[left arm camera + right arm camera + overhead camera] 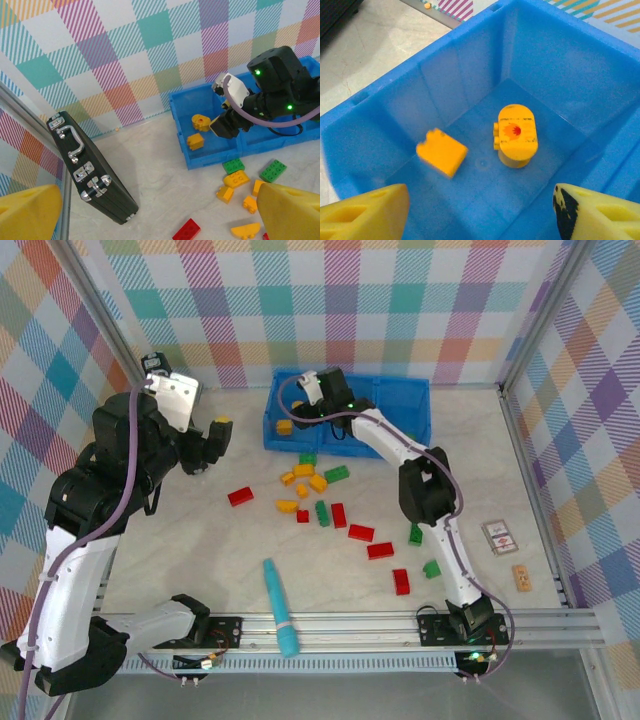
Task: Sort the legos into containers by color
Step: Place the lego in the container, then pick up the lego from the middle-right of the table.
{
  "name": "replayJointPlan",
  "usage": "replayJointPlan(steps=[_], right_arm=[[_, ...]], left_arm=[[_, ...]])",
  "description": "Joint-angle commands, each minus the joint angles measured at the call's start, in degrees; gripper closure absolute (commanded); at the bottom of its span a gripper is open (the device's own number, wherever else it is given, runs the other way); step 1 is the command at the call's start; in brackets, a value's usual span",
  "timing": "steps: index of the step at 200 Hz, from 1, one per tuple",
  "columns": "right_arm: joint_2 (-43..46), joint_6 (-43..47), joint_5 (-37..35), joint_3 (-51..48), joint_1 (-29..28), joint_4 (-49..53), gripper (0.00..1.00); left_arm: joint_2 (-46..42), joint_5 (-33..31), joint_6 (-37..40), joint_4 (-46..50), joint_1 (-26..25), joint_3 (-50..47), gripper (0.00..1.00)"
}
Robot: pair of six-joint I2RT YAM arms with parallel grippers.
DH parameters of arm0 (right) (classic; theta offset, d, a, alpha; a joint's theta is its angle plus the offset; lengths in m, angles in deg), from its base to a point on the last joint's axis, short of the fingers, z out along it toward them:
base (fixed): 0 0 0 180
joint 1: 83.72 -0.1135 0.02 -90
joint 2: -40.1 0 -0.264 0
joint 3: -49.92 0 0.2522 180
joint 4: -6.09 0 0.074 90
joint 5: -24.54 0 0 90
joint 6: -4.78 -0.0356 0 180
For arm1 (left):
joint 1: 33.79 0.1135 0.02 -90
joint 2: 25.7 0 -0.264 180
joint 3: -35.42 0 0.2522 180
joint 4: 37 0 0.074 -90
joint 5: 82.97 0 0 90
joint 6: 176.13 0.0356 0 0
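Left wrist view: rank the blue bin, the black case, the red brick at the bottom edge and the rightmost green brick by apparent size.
1. blue bin, largest even though cropped at the right edge
2. black case
3. green brick and red brick: these look alike, and the red one is cut off by the frame, so they are left unranked.

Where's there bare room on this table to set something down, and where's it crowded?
Bare table lies front-left, between the lone red brick, the teal cylinder and the left arm; also right of the blue bin. Crowded: the brick cluster before the bin.
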Motion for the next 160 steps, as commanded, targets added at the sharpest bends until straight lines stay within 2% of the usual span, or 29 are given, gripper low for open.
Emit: replayJointPlan(steps=[1,21,41,83,128,160], right_arm=[[9.6,0.5,-0.6,-2.9,0.1,1.3,0.24],[15.3,-0.8,-4.5,-6.7,0.2,7.3,0.24],[22.7,-5.2,-9.0,-14.9,0.7,12.8,0.24],[43.5,-18.8,-15.0,-41.6,2.8,19.7,0.25],[61.7,-32.4,-14.9,-61.1,7.2,28.7,0.27],[70.3,-39.7,-9.8,-73.3,11.4,27.4,0.27]], left_arm=[[-0.8,0.5,0.6,-0.7,-0.6,0.0,0.00],[-1.2,0.5,0.6,-0.8,-0.5,-0.5,0.00],[-1.7,0.3,0.9,-0.8,-0.6,-1.0,0.00],[-2.2,0.5,0.9,-1.2,-0.6,-1.3,0.00],[-1.7,1.4,0.9,-1.5,-1.5,-0.4,0.00],[-1.0,1.7,0.4,-0.9,-1.7,0.1,0.00]])
